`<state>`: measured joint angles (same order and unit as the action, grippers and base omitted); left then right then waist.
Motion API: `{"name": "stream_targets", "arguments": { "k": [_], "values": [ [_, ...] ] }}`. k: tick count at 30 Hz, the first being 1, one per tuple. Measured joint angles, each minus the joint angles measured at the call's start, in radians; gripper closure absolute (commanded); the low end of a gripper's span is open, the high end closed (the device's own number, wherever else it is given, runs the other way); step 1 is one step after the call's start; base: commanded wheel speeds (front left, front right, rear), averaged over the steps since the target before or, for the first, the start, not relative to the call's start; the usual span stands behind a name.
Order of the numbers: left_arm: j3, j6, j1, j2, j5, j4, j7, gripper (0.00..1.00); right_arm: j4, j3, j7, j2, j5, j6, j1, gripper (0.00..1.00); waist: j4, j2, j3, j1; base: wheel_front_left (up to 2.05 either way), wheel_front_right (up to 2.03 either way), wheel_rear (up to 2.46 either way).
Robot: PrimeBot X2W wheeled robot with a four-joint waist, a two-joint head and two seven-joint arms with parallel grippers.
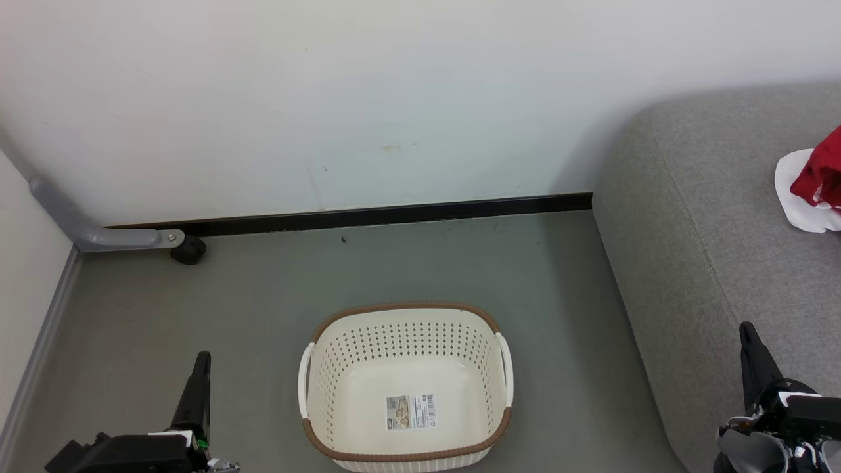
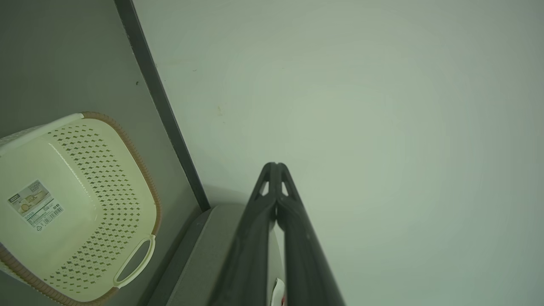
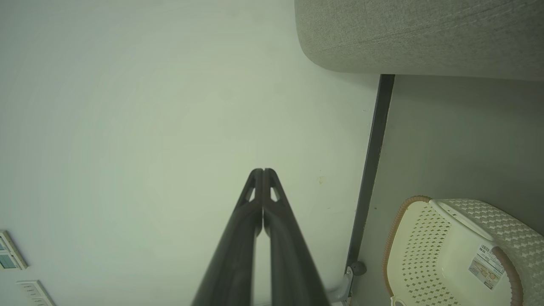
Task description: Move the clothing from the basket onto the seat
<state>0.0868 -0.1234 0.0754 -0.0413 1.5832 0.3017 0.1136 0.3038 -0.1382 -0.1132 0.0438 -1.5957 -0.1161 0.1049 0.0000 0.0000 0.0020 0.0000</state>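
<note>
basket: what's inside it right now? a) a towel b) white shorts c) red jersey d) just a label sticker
d: the basket has a bare bottom with just a sticker on it, and the red clothing lies on the seat.

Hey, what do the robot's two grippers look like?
Left gripper and right gripper each have two long, dark, tapering fingers with small triangular cut-outs near the tips. Black wrist housings carry white trim; the left shows a small green spot, the right some grey parts.
</note>
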Motion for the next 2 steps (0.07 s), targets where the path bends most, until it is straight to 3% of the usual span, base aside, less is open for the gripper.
{"name": "stream_targets", "arguments": {
  "k": [2],
  "values": [
    [0.000,0.000,0.000,0.000,0.000,0.000,0.000,1.00,0.000,0.000,0.000,0.000,0.000,0.000,0.000,1.00,0.000,0.0000,0.000,0.0000,0.00,0.00,0.00]
  ]
}}
